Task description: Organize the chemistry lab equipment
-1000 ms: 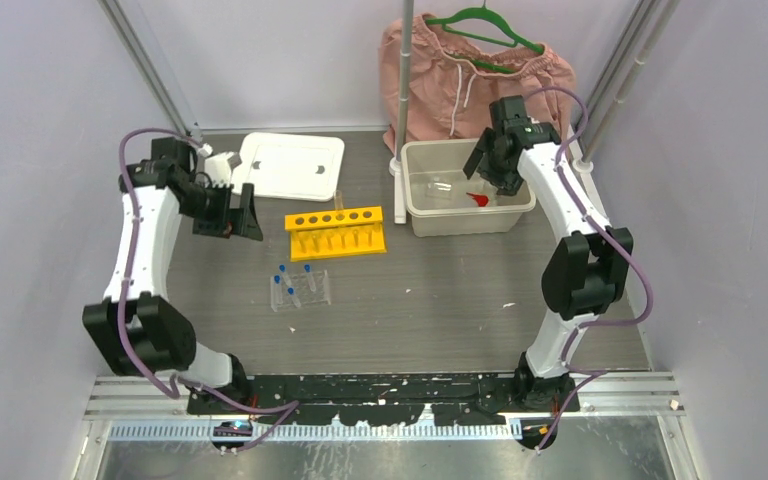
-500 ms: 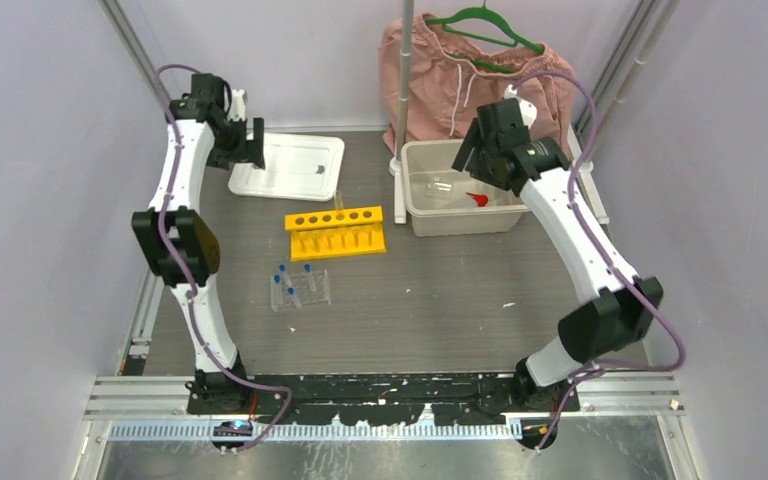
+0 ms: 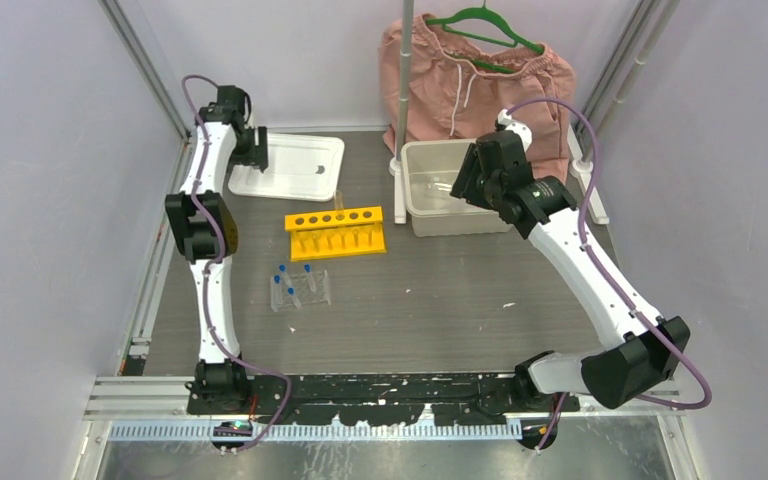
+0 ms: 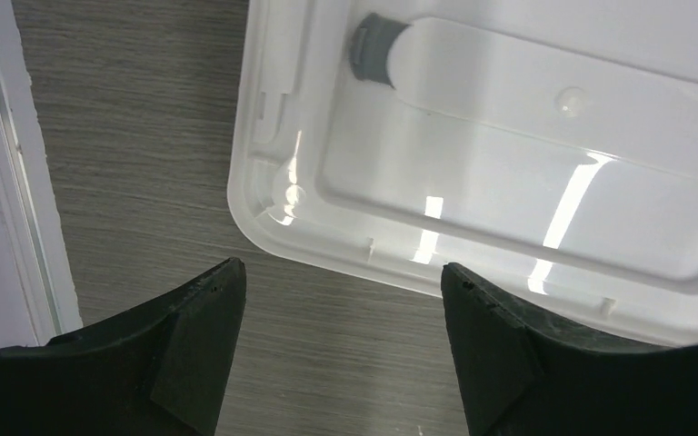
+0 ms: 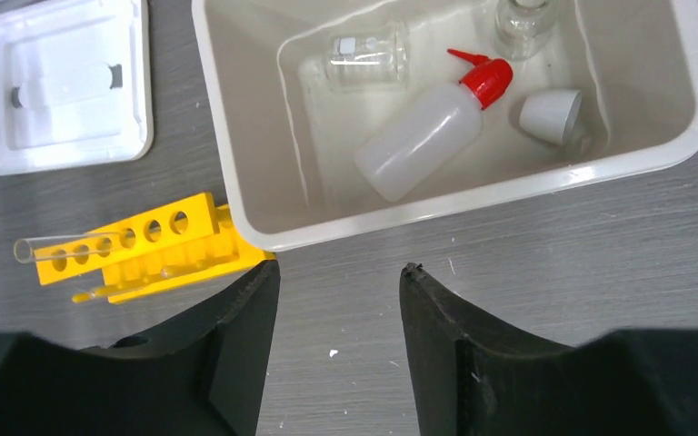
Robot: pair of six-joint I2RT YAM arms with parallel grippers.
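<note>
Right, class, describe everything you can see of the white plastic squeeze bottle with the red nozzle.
The white translucent plastic squeeze bottle lies on its side on the floor of the beige rectangular plastic tub, slanted across it. Its red cap carries a thin spout aimed toward a clear glass beaker lying nearby. A small white cup sits beside the cap. Nothing grips the bottle.
</note>
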